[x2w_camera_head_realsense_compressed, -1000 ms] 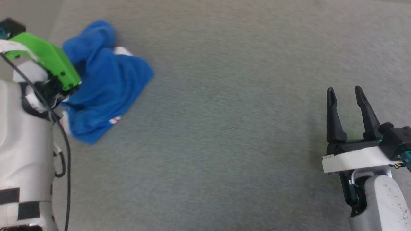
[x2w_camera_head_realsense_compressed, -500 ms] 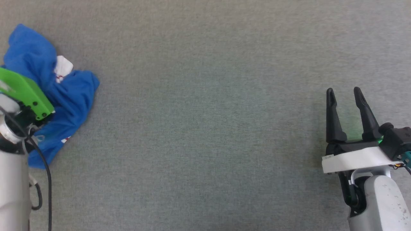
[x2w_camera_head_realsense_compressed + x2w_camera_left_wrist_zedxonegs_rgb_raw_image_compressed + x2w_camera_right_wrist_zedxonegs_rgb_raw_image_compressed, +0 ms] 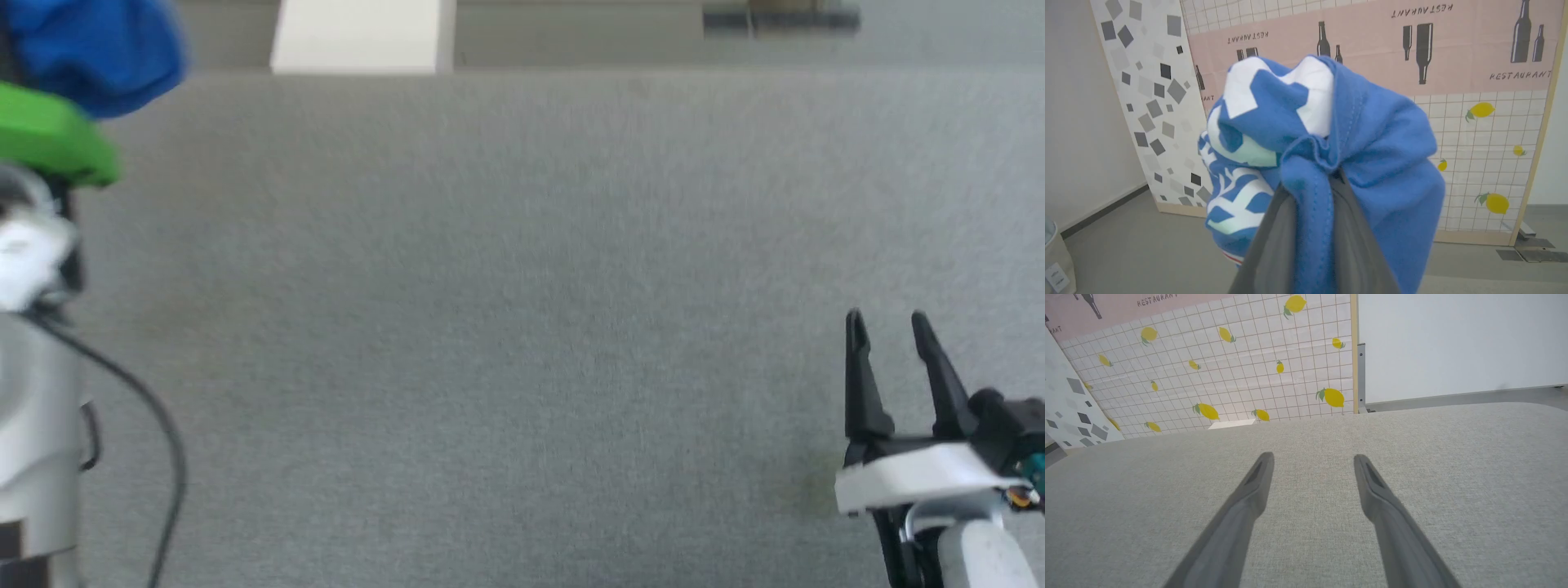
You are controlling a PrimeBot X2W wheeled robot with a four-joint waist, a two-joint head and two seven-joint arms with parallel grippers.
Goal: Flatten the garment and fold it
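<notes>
The garment (image 3: 1384, 155) is a bunched royal-blue shirt with white print, hanging in the air in front of the wall panels in the left wrist view. My left gripper (image 3: 1314, 183) is shut on a fold of its blue cloth, which is pinched between the two grey fingers (image 3: 1274, 241). In the head view the garment (image 3: 98, 49) shows as a blue lump at the top left, above the green wrist cover of my left arm (image 3: 49, 143). My right gripper (image 3: 890, 322) stands open at the lower right, low over the grey cloth table (image 3: 522, 327), with nothing between its fingertips (image 3: 1310, 457).
Beyond the table's far edge stands a wall panel with lemons (image 3: 1249, 375) and a pink restaurant panel (image 3: 1453, 41). A white block (image 3: 359, 37) lies past the far edge. A pale basket (image 3: 1055, 261) stands on the floor at the left.
The head camera has tilted up, so the table's far edge now shows. My left gripper has shut on the garment and lifted it off the table. The right gripper has stayed open.
</notes>
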